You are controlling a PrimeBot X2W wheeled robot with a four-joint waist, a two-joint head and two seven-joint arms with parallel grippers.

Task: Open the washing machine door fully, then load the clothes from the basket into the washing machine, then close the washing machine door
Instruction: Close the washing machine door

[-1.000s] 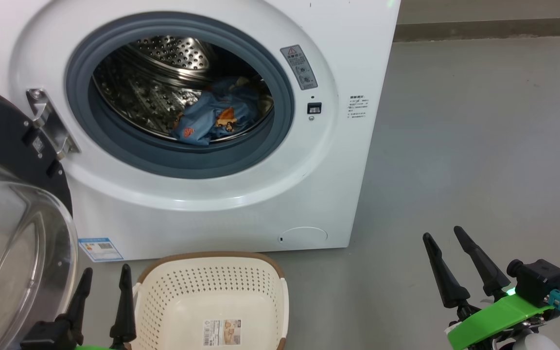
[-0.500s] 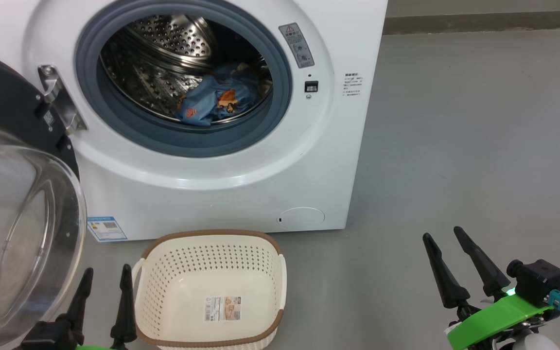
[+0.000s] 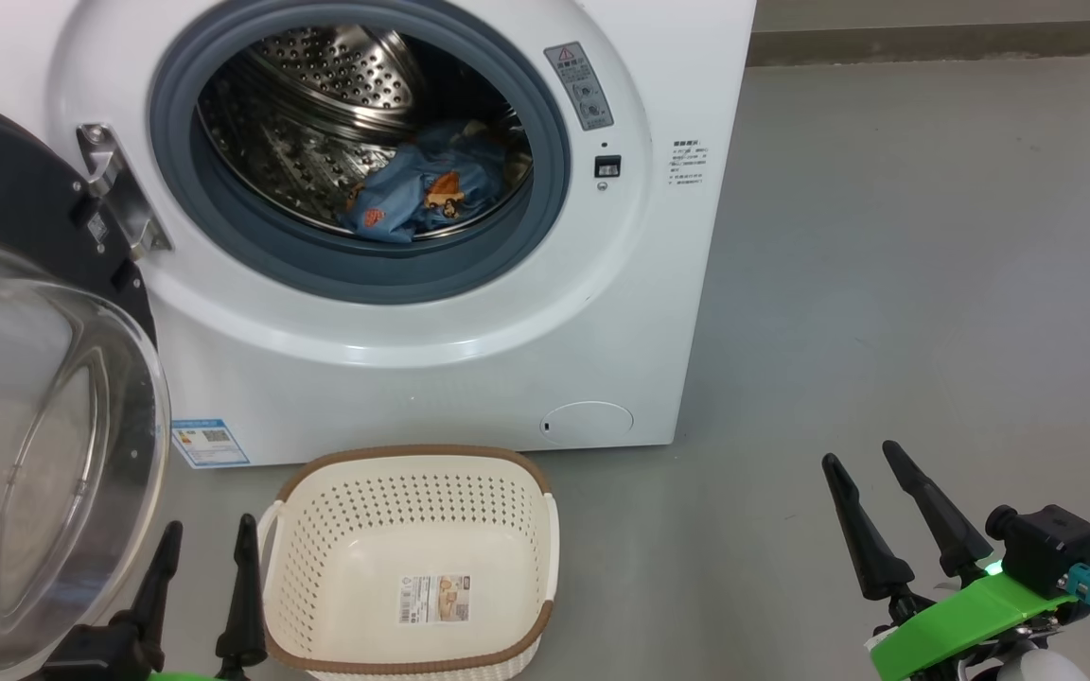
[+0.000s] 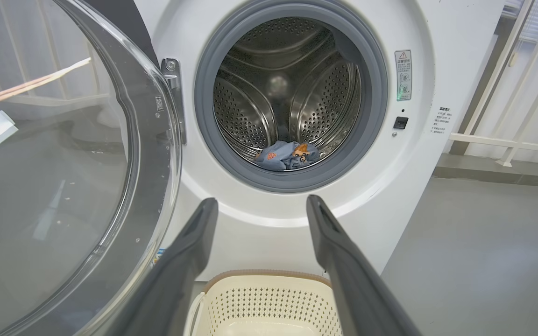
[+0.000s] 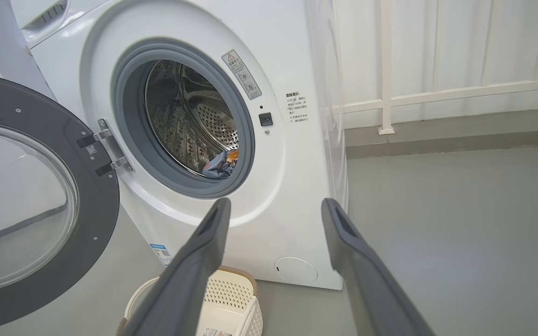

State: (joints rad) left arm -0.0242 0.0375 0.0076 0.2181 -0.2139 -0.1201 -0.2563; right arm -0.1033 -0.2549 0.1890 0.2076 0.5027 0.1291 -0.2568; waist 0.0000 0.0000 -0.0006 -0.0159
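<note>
Standing swung wide, the washing machine door [image 3: 34,426] hangs off its steel hinge [image 3: 114,203] at 9 o'clock of the drum mouth. Its black rim rings a clear glass bowl that bulges toward the robot. The white front-loader washing machine [image 3: 469,378] sits at 12 o'clock from the robot, w/ a grey rubber gasket [image 3: 356,279] round the perforated steel drum [image 3: 318,113]. The clothes [image 3: 417,194], light blue fabric w/ orange-brown cartoon prints, lie bunched low in the drum, approx 5 o'clock inside the opening, behind the gasket lip. A warning sticker [image 3: 580,85] sits at 2 o'clock of the mouth. Low on the front, the blue energy label [image 3: 210,443] is at 7 o'clock & the round cap [image 3: 588,423] at 5 o'clock.

The basket [image 3: 413,456], cream perforated plastic w/ brown rim, stands on the grey floor [image 3: 886,284] just in front of the machine, at 6 o'clock below the mouth. Its label sticker [image 3: 433,598] shows on the bottom.

Left gripper [image 3: 208,525] is at 7 o'clock in the head view, between door glass & basket, just beside the basket's left handle, fingers spread wide, gripping nothing. Right gripper [image 3: 859,454] is at 4 o'clock, well apart from basket & machine, over the floor. Its fingers are wide too, nothing in them, w/ a green bracket [image 3: 971,615] & black wrist cam [image 3: 1046,544] behind.
</note>
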